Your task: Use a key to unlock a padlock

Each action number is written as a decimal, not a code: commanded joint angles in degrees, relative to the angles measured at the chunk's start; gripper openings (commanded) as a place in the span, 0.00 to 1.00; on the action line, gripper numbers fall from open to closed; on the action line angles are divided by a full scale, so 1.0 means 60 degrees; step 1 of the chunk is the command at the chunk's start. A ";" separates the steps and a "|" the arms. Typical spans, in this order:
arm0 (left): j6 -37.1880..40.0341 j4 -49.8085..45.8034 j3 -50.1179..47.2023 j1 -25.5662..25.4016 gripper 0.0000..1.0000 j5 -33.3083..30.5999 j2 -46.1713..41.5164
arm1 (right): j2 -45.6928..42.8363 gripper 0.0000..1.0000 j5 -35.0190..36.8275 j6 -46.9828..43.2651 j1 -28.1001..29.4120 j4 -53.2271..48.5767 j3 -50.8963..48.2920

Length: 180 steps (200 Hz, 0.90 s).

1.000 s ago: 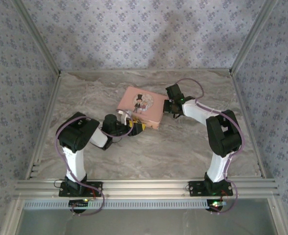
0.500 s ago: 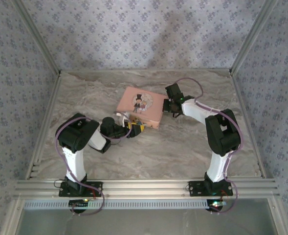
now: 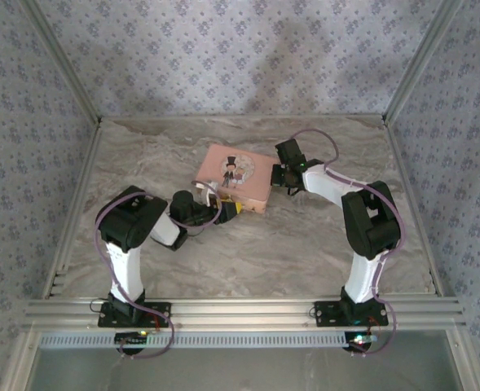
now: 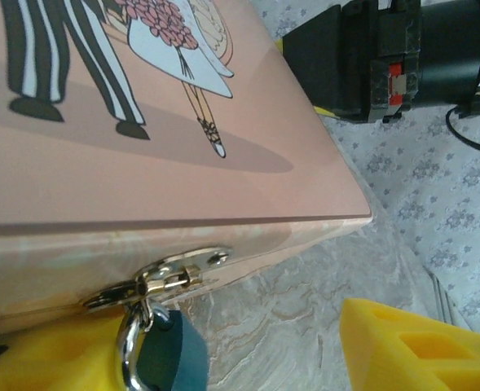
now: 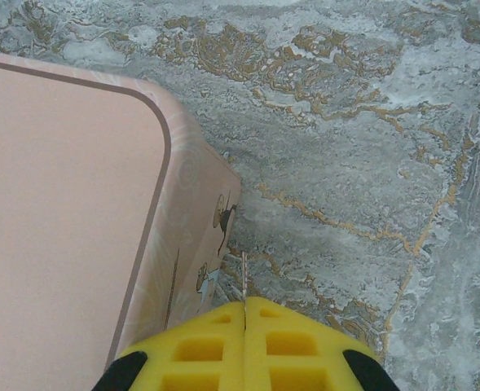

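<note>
The padlock (image 4: 165,358), small and dark bluish with a silver shackle, hangs from the metal clasp (image 4: 170,273) on the front side of the pink tin (image 3: 233,173). My left gripper (image 3: 227,212) is open at that side. In the left wrist view the padlock lies between the yellow fingers (image 4: 423,346), close against the left one and well apart from the right one. My right gripper (image 3: 279,175) is shut on the key (image 5: 244,277). The key's thin metal blade sticks out edge-on from the closed yellow pads (image 5: 297,342), just beside the tin's right corner (image 5: 215,212).
The tin lies on a marble-patterned table (image 3: 305,244) enclosed by patterned walls and an aluminium frame (image 3: 240,309). The right arm's black wrist (image 4: 386,49) stands just past the tin's far corner in the left wrist view. There is open tabletop in front of and right of the tin.
The left gripper has shifted slightly along the tin's front side and back, and its jaws have narrowed a little. The right arm has stayed put.
</note>
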 commanded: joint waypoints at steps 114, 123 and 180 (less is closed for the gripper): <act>-0.0298 -0.1161 0.0504 0.0200 0.12 0.0653 0.0091 | -0.0193 0.00 -0.0237 -0.0053 -0.0044 0.0020 -0.0029; -0.0461 -0.1096 0.0509 0.0203 0.11 0.0659 0.0073 | -0.0308 0.00 -0.0394 -0.0048 -0.0100 -0.0031 -0.0101; -0.1143 -0.2256 0.0855 0.0027 0.00 0.0030 -0.0629 | -0.2194 0.00 -0.2008 -0.0617 -0.1424 0.0623 -0.1271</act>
